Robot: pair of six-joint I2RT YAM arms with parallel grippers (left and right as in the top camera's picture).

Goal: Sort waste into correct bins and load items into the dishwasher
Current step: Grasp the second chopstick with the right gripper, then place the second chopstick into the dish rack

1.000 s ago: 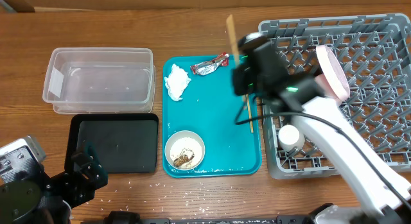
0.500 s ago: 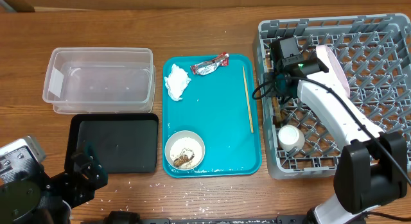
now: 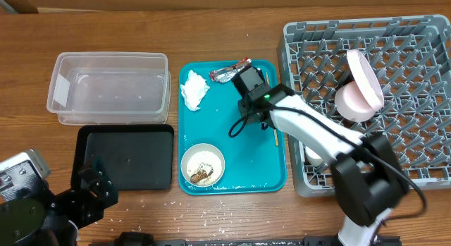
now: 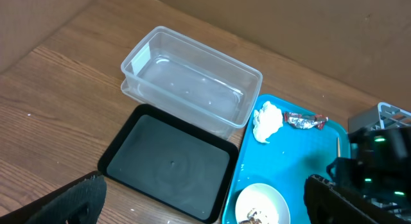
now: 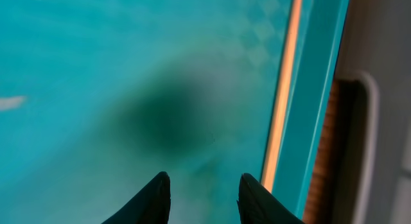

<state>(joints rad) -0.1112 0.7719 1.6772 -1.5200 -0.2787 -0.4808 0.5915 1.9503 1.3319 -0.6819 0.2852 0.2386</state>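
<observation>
Overhead: right arm [image 3: 310, 130] across teal tray [image 3: 211, 130], chopstick [image 3: 275, 137]

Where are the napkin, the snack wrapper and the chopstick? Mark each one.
napkin [image 3: 194, 89], overhead view, middle of the crumpled paper.
snack wrapper [image 3: 227, 73], overhead view, its silver middle.
chopstick [image 5: 280, 108], right wrist view, midway along the visible shaft.

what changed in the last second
The right gripper carried a chopstick right to the rack, then swung back left over the teal tray. Its jaws are now open and empty. The other chopstick stayed on the tray. The napkin, wrapper, cream bowl, tub and black tray did not move.
</observation>
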